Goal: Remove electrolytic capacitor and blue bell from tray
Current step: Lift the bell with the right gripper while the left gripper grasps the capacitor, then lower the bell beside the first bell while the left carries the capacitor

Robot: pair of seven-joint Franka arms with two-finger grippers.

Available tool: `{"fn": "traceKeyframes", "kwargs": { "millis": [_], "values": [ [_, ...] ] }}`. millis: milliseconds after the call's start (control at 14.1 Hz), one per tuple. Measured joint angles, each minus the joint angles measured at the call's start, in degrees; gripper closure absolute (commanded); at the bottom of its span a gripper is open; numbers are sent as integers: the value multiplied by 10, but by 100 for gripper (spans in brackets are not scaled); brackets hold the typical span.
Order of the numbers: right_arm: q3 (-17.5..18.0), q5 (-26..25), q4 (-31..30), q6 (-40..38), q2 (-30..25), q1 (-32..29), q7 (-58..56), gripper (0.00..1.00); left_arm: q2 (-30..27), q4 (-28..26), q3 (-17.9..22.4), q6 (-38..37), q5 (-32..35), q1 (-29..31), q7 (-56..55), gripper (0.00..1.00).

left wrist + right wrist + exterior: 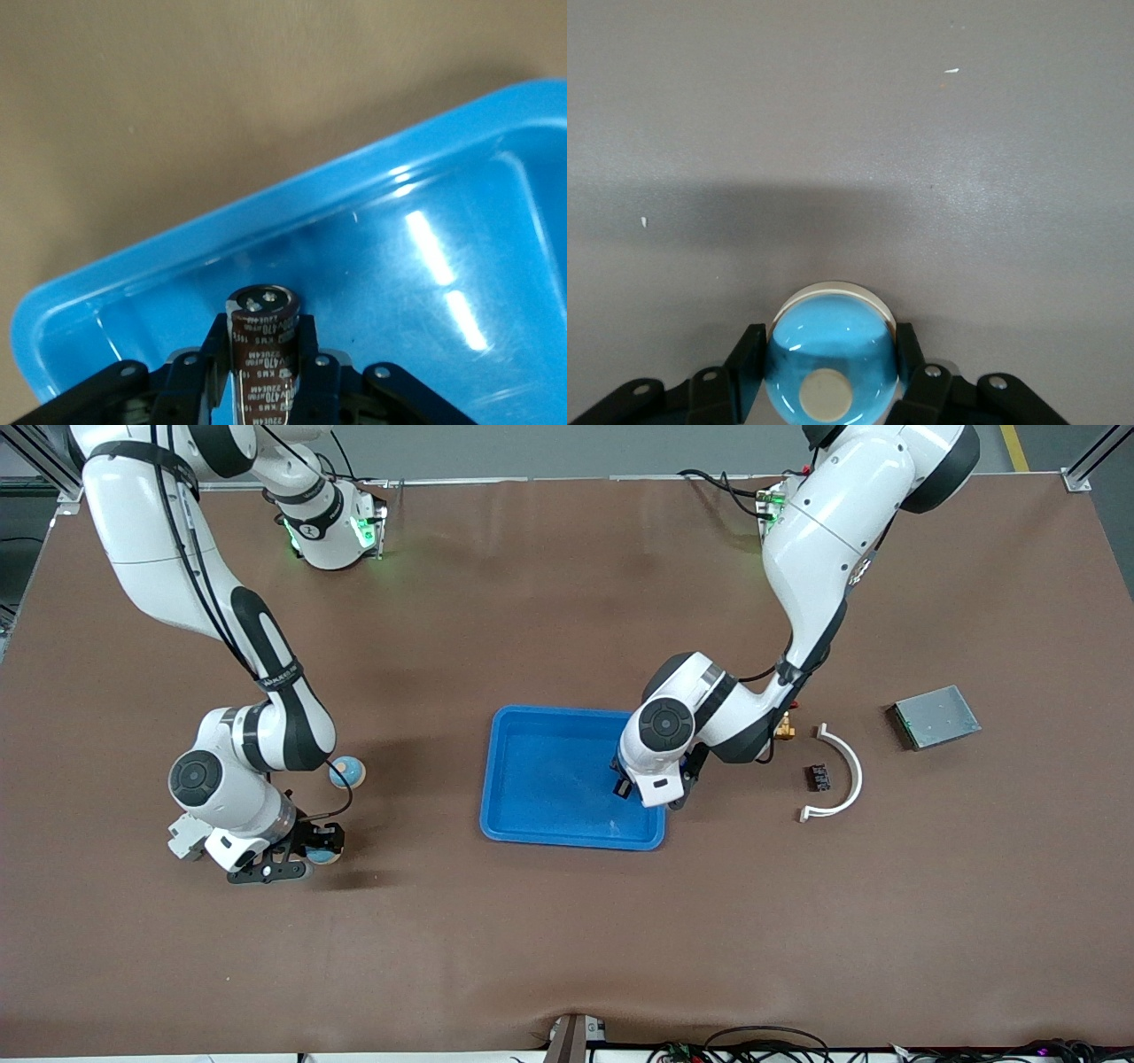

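**Both claws loaded, and the capacitor grip looks thin**

The left claw (259, 376) sits low inside the shallow bright-blue plastic tray (532, 779), by the wall nearest the left arm's end of the bench (567, 957). Its jaws are clamped on the dark brown cylindrical electrolytic capacitor (262, 345), which has not left the tray. The can lies with its long axis running straight out along the fingers, its flat grey end cap pointing away from the wrist toward the tray's rim.

The risk, as I judge it: the fingers pinch a smooth round barrel along its length, so it could roll or slide out lengthwise on the lift. With the rim so close ahead of the cap, a low or sideways exit could snag the can and drag the tray.

The right claw (826, 376) is closed around the glossy blue dome-shaped bell (828, 354), over bare bench near the right arm's end, well apart from the tray. A second small blue-topped round thing (346, 771) rests on the bench close by; a careless set-down could knock it.
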Motion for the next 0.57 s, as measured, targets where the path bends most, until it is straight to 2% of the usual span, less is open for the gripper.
{"fn": "traceKeyframes", "kwargs": {
  "millis": [283, 566],
  "values": [
    [1, 3, 0, 0, 0, 0, 0, 100, -38, 4, 0, -66, 4, 9, 70, 100],
    [1, 4, 0, 0, 0, 0, 0, 100, -94, 4, -1, -155, 5, 44, 207, 100]
  ]
}}
